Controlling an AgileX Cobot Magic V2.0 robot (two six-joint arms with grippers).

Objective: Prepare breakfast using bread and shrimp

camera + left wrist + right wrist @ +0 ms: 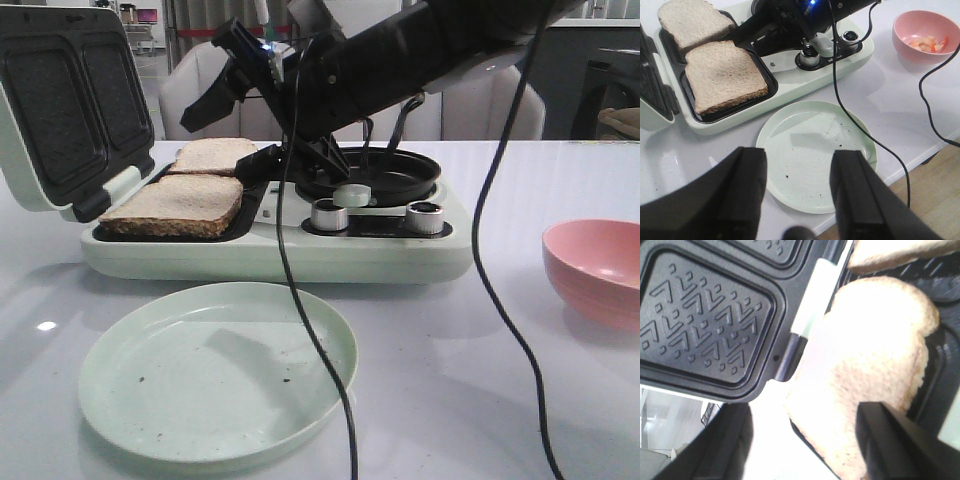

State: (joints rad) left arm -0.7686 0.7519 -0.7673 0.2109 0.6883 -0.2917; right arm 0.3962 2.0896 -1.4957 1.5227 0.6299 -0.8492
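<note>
Two slices of bread [178, 205] lie side by side in the left wells of the sandwich maker [280, 250], one near and one far [215, 154]; the patterned lid [70, 105] stands raised at the far left, which leaves both slices open to reach from above. The right gripper [235, 95] reaches across from the right and hangs over the far slice, its fingers spread with nothing between them; in its own wrist view the pale bread [865, 375] fills the gap between the dark finger tips, so it seems to have just let go of the bread and is still opening. The left gripper [797, 192] hovers high over the near edge of the table, jaws apart and empty, with the pale green plate [815, 155] showing between its fingers; the plate sits just in front of the sandwich maker, likely as the landing spot for the bread. The shrimp [927, 44] rest in the pink bowl [598, 270] at the right, well apart from both grippers, apparently waiting for a later step; the round black pan [385, 175] and the two silver knobs [327, 214] sit on the right half of the appliance, partly hidden behind the arm. A black cable [300, 330] trails over the plate, which could snag a slice on its way across.
</note>
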